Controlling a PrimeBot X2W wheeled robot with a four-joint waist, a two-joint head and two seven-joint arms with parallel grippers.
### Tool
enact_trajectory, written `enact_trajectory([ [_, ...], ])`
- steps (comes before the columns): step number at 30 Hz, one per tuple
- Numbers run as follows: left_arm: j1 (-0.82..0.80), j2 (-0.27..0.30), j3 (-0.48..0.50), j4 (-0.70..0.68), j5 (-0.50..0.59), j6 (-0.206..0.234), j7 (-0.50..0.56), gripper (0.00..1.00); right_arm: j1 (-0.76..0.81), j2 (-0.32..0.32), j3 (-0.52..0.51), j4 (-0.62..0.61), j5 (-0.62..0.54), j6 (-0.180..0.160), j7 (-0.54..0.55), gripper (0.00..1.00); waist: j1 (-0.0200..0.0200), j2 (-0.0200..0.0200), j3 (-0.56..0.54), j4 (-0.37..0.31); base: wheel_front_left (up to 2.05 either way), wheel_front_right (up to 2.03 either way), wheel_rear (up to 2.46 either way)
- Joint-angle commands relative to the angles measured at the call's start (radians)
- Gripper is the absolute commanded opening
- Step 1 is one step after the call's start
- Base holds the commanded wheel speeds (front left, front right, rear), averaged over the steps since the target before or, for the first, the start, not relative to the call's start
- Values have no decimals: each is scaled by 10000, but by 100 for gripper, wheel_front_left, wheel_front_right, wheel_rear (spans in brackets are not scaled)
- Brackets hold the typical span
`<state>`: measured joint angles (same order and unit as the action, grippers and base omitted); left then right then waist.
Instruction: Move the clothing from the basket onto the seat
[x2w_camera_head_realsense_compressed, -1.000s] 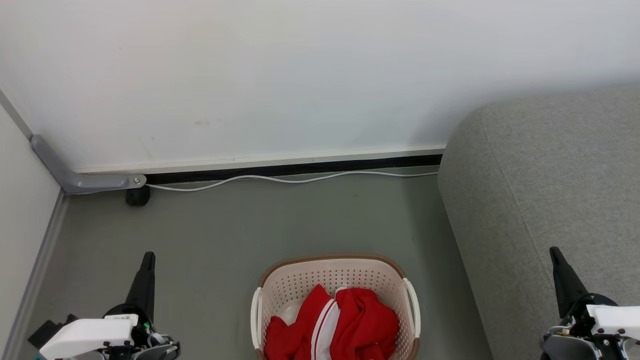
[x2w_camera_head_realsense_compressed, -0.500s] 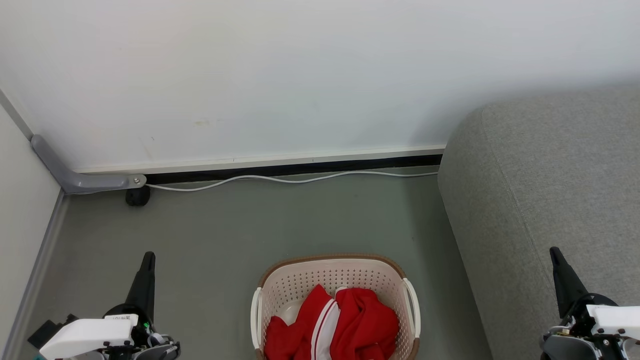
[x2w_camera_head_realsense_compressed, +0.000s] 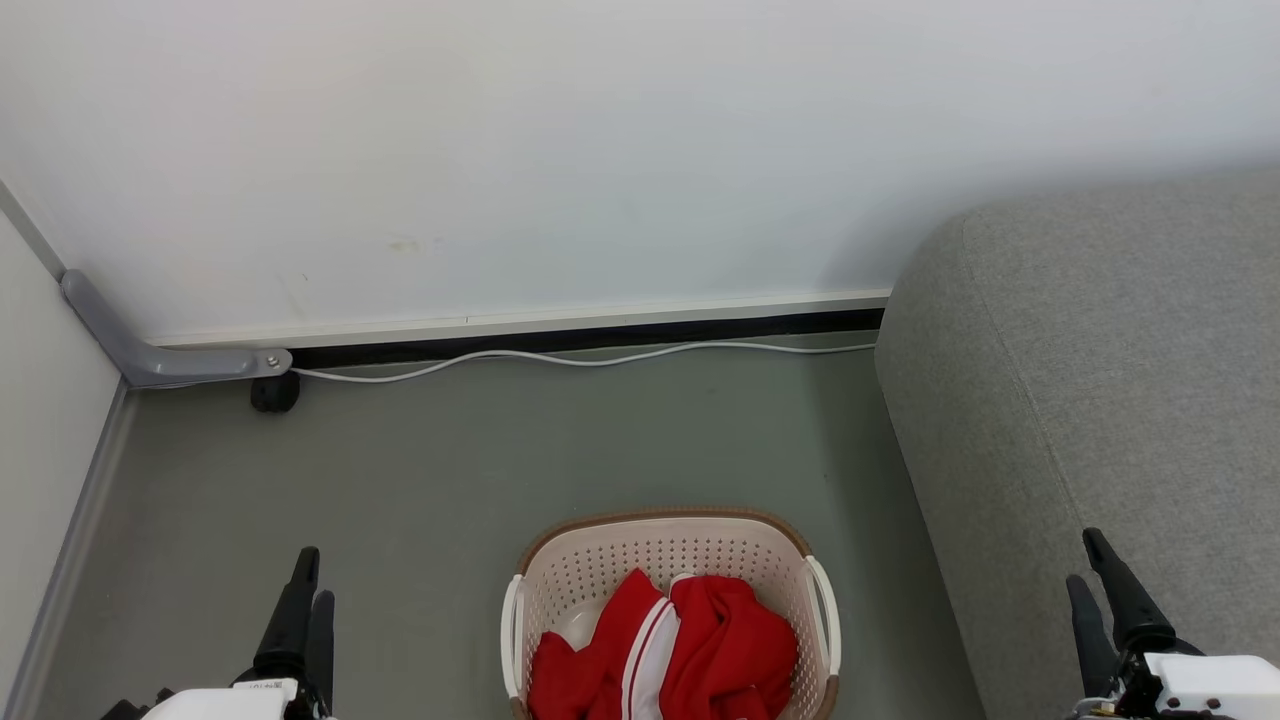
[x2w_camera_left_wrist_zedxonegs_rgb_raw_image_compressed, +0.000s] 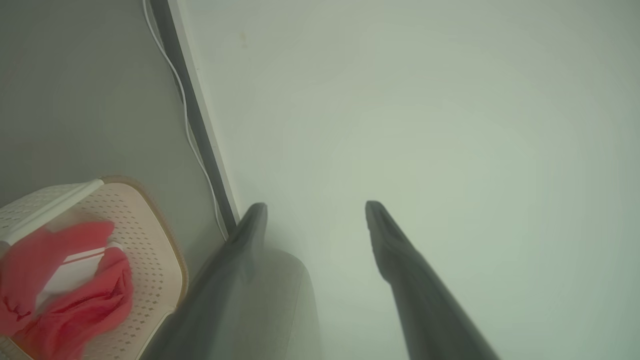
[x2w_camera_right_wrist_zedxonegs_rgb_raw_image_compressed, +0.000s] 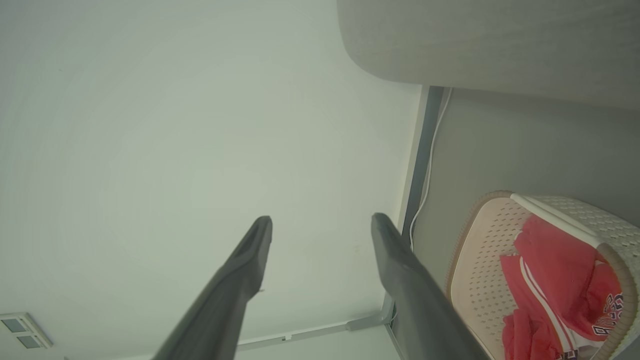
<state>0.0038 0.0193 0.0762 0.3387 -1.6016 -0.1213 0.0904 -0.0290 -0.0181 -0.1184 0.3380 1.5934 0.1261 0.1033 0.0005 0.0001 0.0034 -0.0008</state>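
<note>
The basket (x2w_camera_head_realsense_compressed: 660, 517) stands on the grey floor at the bottom centre of the head view, with the red, white-striped clothing (x2w_camera_head_realsense_compressed: 690, 650) heaped inside it. The grey seat (x2w_camera_head_realsense_compressed: 1100, 350) fills the right side, its rounded end beside the basket. My left gripper (x2w_camera_head_realsense_compressed: 316, 573) hangs open to the left of the basket, holding nothing. My right gripper (x2w_camera_head_realsense_compressed: 1081, 556) is open in front of the seat, also holding nothing. The left wrist view has the left gripper (x2w_camera_left_wrist_zedxonegs_rgb_raw_image_compressed: 315, 205) facing the wall, with the basket (x2w_camera_left_wrist_zedxonegs_rgb_raw_image_compressed: 150, 240) and clothing (x2w_camera_left_wrist_zedxonegs_rgb_raw_image_compressed: 75, 295) at lower left. The right wrist view shows the right gripper (x2w_camera_right_wrist_zedxonegs_rgb_raw_image_compressed: 321, 217), basket (x2w_camera_right_wrist_zedxonegs_rgb_raw_image_compressed: 480, 260), clothing (x2w_camera_right_wrist_zedxonegs_rgb_raw_image_compressed: 555, 270) and seat (x2w_camera_right_wrist_zedxonegs_rgb_raw_image_compressed: 475, 40).
A white wall closes the far side, and a white cable (x2w_camera_head_realsense_compressed: 570, 358) runs along its base. A grey bracket (x2w_camera_head_realsense_compressed: 160, 360) with a black foot (x2w_camera_head_realsense_compressed: 275, 393) sits in the left corner, beside a side panel (x2w_camera_head_realsense_compressed: 40, 420). Floor lies between basket and wall.
Both grippers have sunk lower in the head view and opened, so each now shows two separate fingers. The basket, clothing and seat have not moved.
</note>
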Motion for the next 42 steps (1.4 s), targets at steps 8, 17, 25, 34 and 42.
enact_trajectory([
  [8,-745,234,-26,-95,500,-17,-328,100,-737,-359,319,-124,-341,33,-378,100,-4,-1,45,-11,0,0,0],
  [17,-992,237,90,-9,1417,-24,-593,100,-1136,-627,755,91,-740,34,-718,100,-4,-1,84,-22,0,0,0],
  [25,-1158,223,165,19,2314,-29,-799,100,-1451,-768,905,240,-1310,35,-928,100,-4,-1,110,-29,0,0,0],
  [34,-1421,242,250,113,3594,-35,-1063,100,-1836,-940,1074,407,-2258,36,-1193,100,-4,-1,178,-28,0,0,0],
  [42,-1585,291,250,214,5015,-41,-1298,100,-2154,-1087,1206,554,-3408,37,-1427,100,-4,-1,225,-34,0,0,0],
])
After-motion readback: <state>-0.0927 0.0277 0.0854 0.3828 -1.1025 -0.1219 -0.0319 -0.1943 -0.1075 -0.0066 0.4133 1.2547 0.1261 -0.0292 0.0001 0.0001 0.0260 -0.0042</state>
